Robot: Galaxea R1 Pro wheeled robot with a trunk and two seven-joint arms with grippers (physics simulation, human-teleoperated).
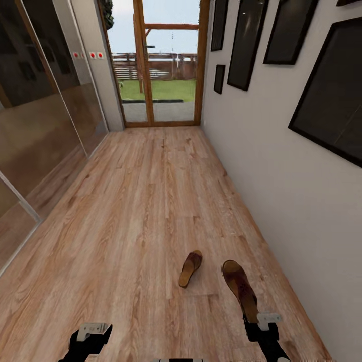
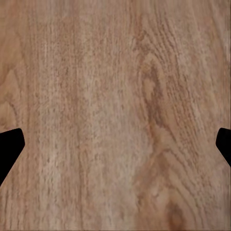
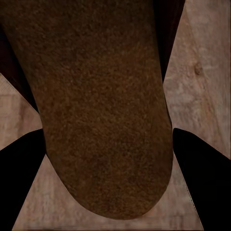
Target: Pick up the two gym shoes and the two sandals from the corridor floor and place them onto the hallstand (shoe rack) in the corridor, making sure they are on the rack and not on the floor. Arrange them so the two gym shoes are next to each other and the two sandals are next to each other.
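One sandal lies on the corridor floor (image 1: 151,201), ahead and between the arms, far from the left gripper (image 2: 115,144), wide over bare planks; the other sandal (image 3: 101,110) runs lengthwise under the right gripper (image 3: 108,159), fingers closed on its end.

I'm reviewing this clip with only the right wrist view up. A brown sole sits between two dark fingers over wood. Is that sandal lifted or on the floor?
Observer: In the head view the near sandal is held off the corridor floor, its heel end at the right gripper.
Operator: Where is its mate?
Observer: The second sandal lies apart, to its left, flat on the floor.
Operator: Is the left arm carrying anything?
Observer: No; the left gripper is open over bare planks.
Operator: What's ahead?
Observer: A glass door at the corridor's far end.
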